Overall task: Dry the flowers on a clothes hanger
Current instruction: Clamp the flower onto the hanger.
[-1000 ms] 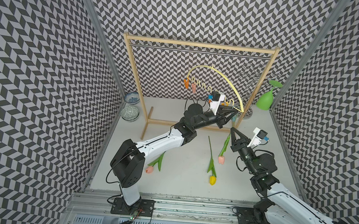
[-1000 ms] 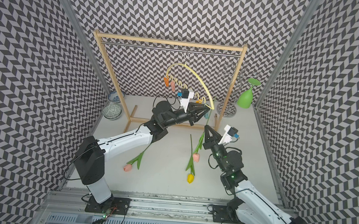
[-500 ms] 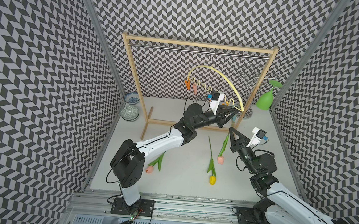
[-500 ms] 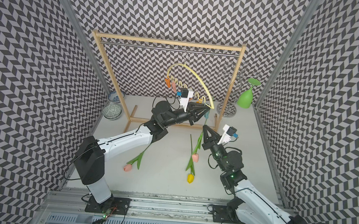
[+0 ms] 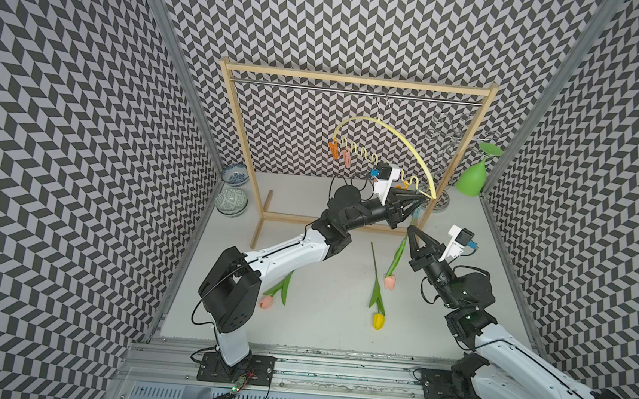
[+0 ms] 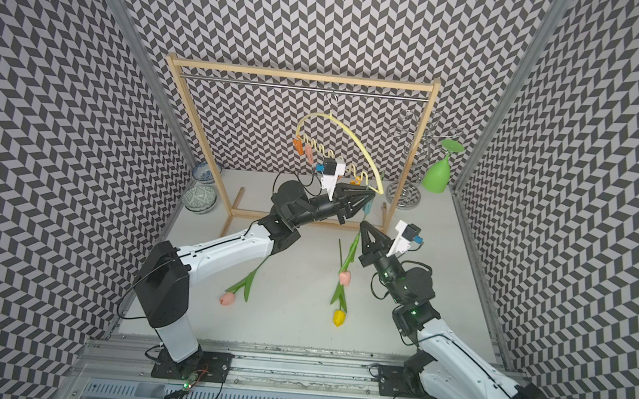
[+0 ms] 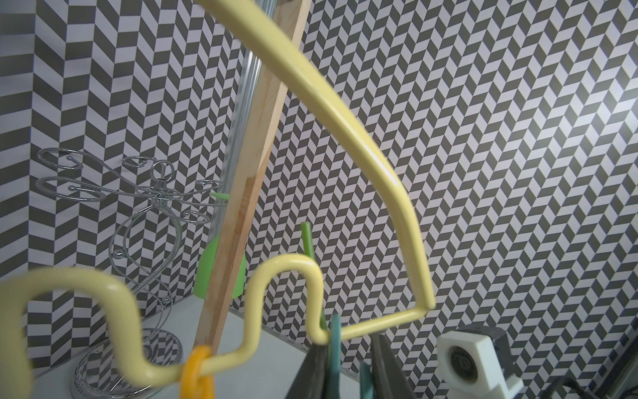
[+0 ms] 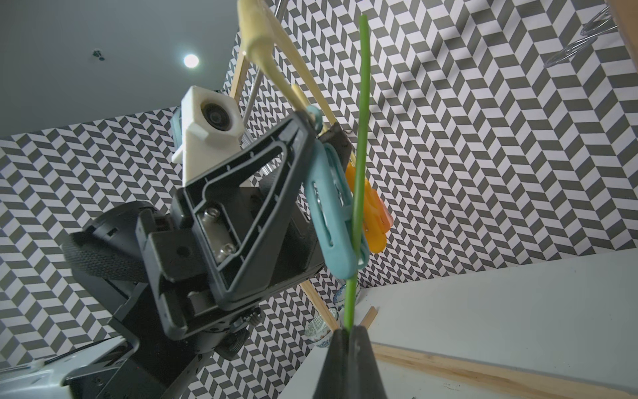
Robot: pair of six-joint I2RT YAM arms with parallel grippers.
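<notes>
The pale yellow clothes hanger [image 5: 404,141] [image 6: 357,141] [image 7: 379,165] hangs from the rack's rail. At its low right end, my left gripper [image 5: 419,204] [image 6: 369,200] [image 7: 348,349] is shut on the blue clothespin [image 7: 334,345] [image 8: 328,214]. Just below, my right gripper [image 5: 410,228] [image 6: 362,224] [image 8: 348,331] is shut on a pink tulip's stem [image 8: 360,138], with the head [image 5: 389,282] hanging down. The stem crosses the blue clothespin's lower tip; I cannot tell whether it is clamped. A yellow tulip [image 5: 378,321] and another pink tulip [image 5: 266,301] lie on the table.
The wooden-framed rack [image 5: 358,79] stands at the back. Its right post is close behind both grippers. A silver wire stand [image 5: 447,140] and an upturned green glass [image 5: 473,177] are at the back right, and two bowls [image 5: 232,201] at the back left. An orange clothespin [image 7: 198,369] hangs beside the blue one.
My right gripper and its tulip have edged slightly left toward the blue clothespin. The left arm has held still.
</notes>
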